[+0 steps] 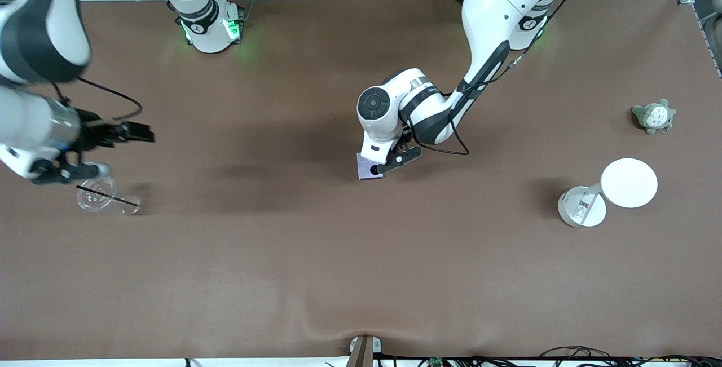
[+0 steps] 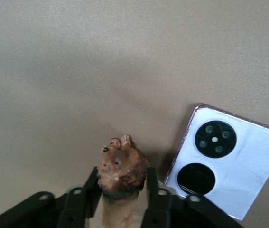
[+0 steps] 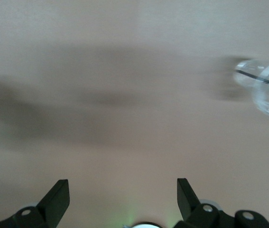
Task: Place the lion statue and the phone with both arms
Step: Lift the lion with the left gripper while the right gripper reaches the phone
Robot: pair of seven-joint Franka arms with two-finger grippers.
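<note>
The lion statue [image 2: 120, 168], a small reddish-brown figurine, faces the left wrist camera, and my left gripper [image 2: 121, 185] is closing on its neck and body. In the front view the left gripper [image 1: 395, 159] is low at the middle of the table and hides the lion. The pale lavender phone [image 2: 229, 164] lies flat right beside the lion, its two black circles up; its corner shows as the phone [image 1: 368, 169] under the left hand. My right gripper [image 1: 115, 151] hangs open and empty over the right arm's end of the table, also seen as the right gripper [image 3: 122, 192].
A clear glass with a black straw [image 1: 97, 193] lies under the right gripper and appears as the glass [image 3: 267, 88]. Toward the left arm's end stand a white round disc [image 1: 629, 182], a white cylinder [image 1: 582, 207] and a grey-green plush [image 1: 654, 116].
</note>
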